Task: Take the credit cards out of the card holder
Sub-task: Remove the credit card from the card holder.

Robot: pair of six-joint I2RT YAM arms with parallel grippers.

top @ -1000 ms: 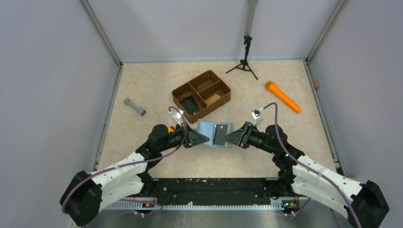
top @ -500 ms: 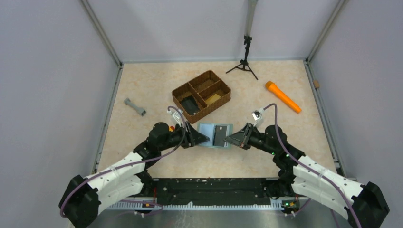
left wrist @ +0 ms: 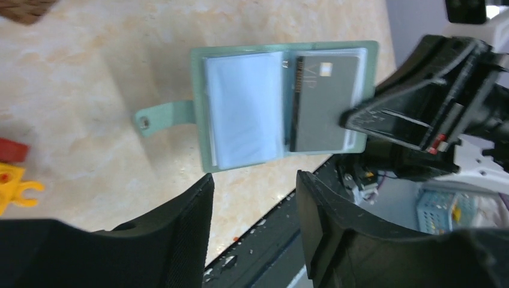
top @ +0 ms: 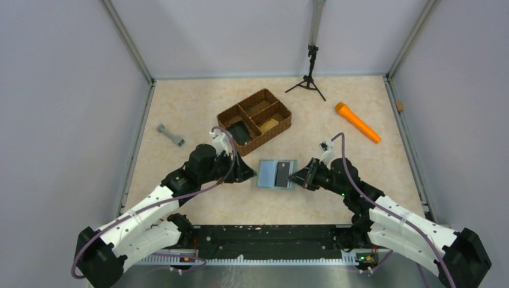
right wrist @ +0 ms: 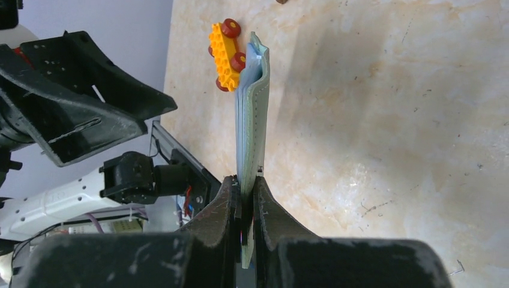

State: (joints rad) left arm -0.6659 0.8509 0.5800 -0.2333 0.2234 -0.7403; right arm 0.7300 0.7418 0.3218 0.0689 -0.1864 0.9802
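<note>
Card holder (top: 277, 174), one in number, is held spread open at mid-table, on the near side of the single three-part basket (top: 270, 138). Its right edge is clamped by the right gripper (right wrist: 246, 183). One dark grey credit card (left wrist: 324, 102) is seen in its right pocket. The left gripper (left wrist: 252, 180) is spread apart, just left of the holder and off it.

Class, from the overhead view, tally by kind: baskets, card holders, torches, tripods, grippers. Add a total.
basket: 1
card holder: 1
torch: 1
tripod: 1
grippers: 2, the left gripper and the right gripper
Total: 6
</note>
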